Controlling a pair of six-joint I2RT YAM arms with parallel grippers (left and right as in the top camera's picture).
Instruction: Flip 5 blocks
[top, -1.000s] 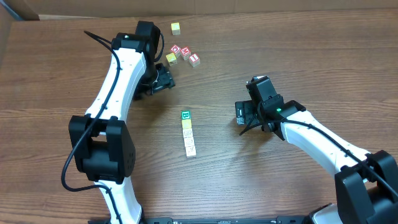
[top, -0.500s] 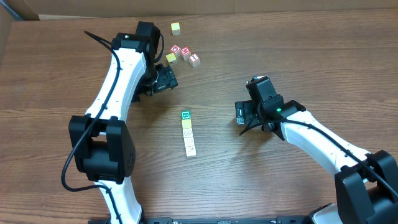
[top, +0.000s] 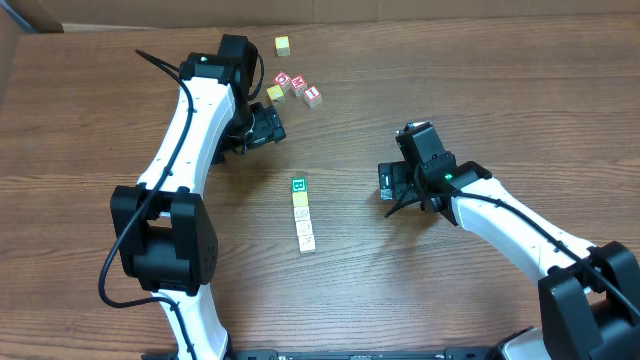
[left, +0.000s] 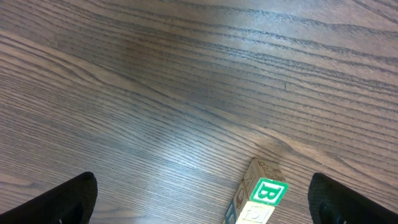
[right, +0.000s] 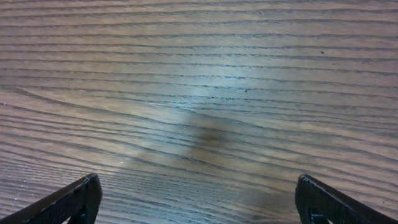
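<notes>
– Brown wood-grain table (top: 120, 130), that is the largest thing in view. What works over it?
– Two white-and-black robot arms. The left arm (top: 190, 120) reaches toward the far side, and the right arm (top: 500, 215) lies across the near right.
– And the grippers?
– The left gripper (top: 262, 128) is spread wide with nothing between its tips. Its wrist view shows the green "B" cube on the table below. The right gripper (top: 388, 182) is likewise released and empty, over bare wood.
– Where are the blocks?
– The five small wooden alphabet cubes (top: 303, 213) lie in one straight row at the middle of the table, touching end to end. They sit between the two grippers and apart from both. At the far end is the cube with a green "B" (top: 298, 186) facing up, then a yellow cube (top: 300, 199), then three pale cream cubes (top: 305, 228).
– Anything else?
– A loose cluster of red-faced and yellow cubes (top: 298, 86) near the far edge, beyond the left gripper and well apart from the row.
– So how far along is the flipping?
– Hard to judge. The row is tidy and neither gripper holds a block, so no flip is in hand right now. I cannot tell from these views which faces count as flipped, so all five may be done or some may be left.
</notes>
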